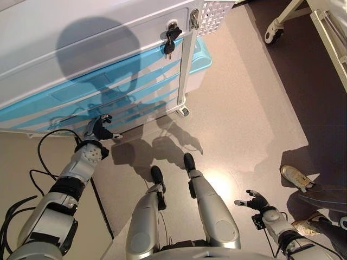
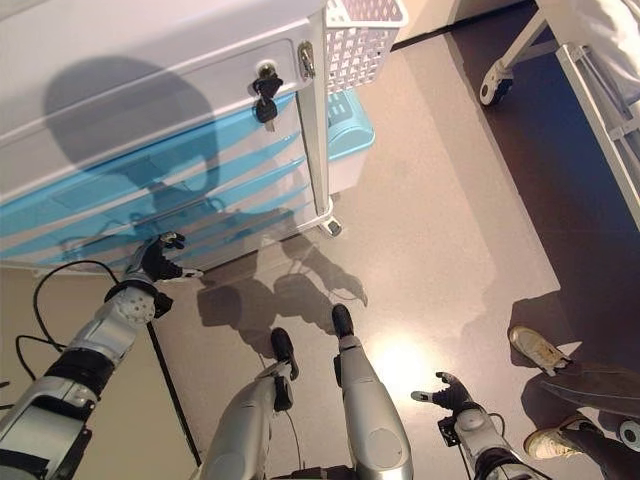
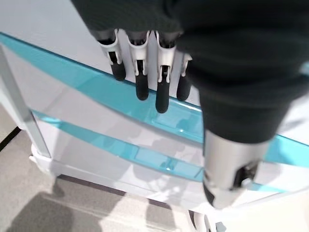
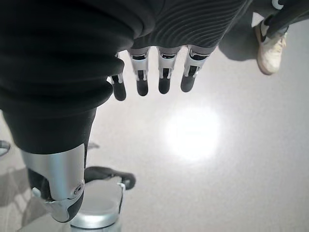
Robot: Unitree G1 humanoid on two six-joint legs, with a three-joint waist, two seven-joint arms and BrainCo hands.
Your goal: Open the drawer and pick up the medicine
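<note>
A white cart (image 1: 81,49) with several blue-fronted drawers (image 1: 108,92) stands in front of me, all drawers closed. A key (image 1: 171,38) hangs in the lock of the top drawer. My left hand (image 1: 99,129) is open, its fingers (image 3: 145,82) straight, close to the lower drawer fronts (image 3: 120,101) near the floor. My right hand (image 1: 256,202) is open and empty, low at my right side above the floor. No medicine is in view.
A white perforated basket (image 2: 365,40) hangs on the cart's right side. A wheeled bed frame (image 1: 325,27) stands at the far right. A person's shoes (image 1: 295,176) are on the floor to my right. A black cable (image 1: 51,138) loops in the air by my left arm.
</note>
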